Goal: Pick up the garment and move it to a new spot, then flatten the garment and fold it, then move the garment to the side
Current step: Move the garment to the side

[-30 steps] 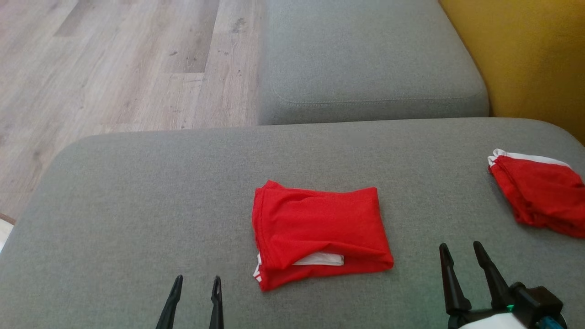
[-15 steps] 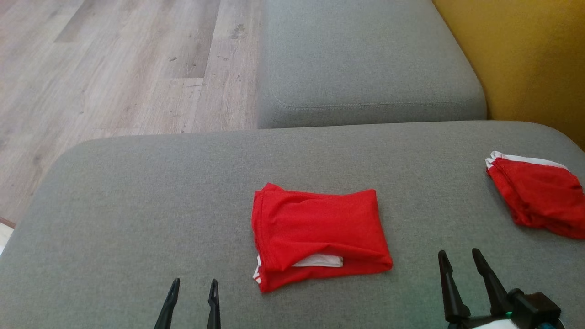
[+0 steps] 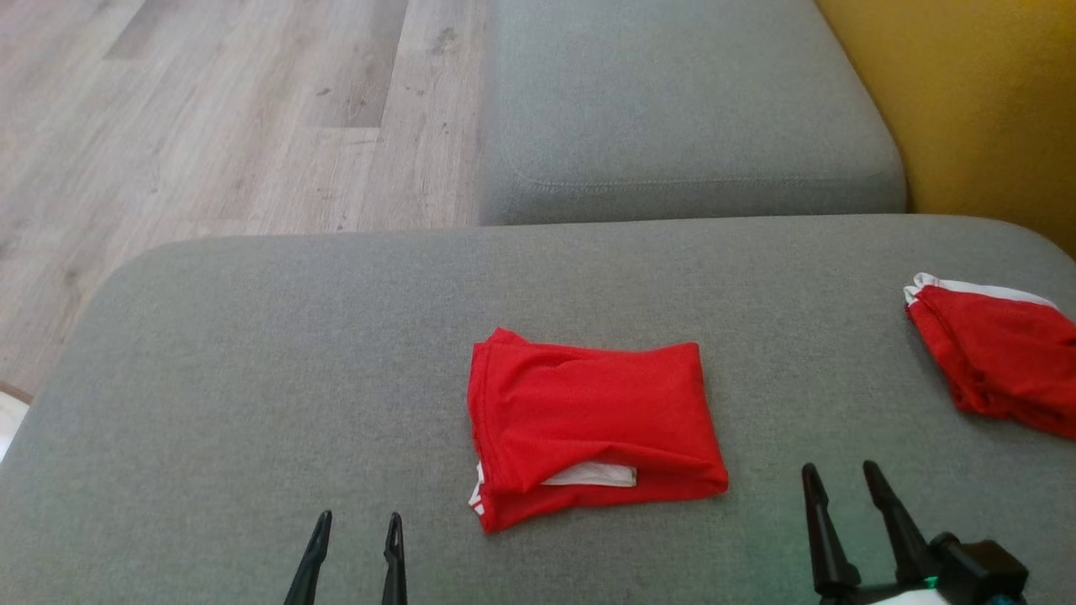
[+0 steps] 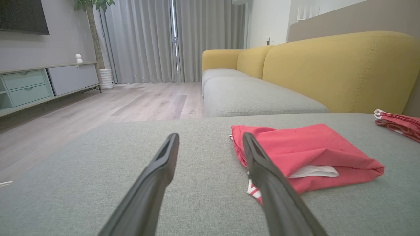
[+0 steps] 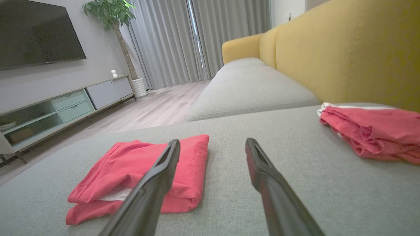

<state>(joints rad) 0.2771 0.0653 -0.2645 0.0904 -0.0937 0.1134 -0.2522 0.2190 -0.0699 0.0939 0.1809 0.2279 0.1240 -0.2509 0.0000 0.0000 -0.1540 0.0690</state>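
Left end effector (image 3: pixel 359 523) and right end effector (image 3: pixel 839 472) hover low over the near edge of a grey sofa cushion (image 3: pixel 252 361), each with fingers spread and holding nothing. Between them, slightly farther back, lies the folded red garment (image 3: pixel 588 412), white lining peeking out. Another red bundle (image 3: pixel 992 361) sits far right. Pinching only the top layer would likely undo the fold during the sideways move.

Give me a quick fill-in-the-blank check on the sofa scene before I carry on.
The folded red garment lies on the ___ cushion.
The left end effector and the right end effector are both ___, holding nothing.
A second red garment lies toward the robot's ___ side.
The sofa backrest is ___.
Missing words: grey; open; right; yellow.
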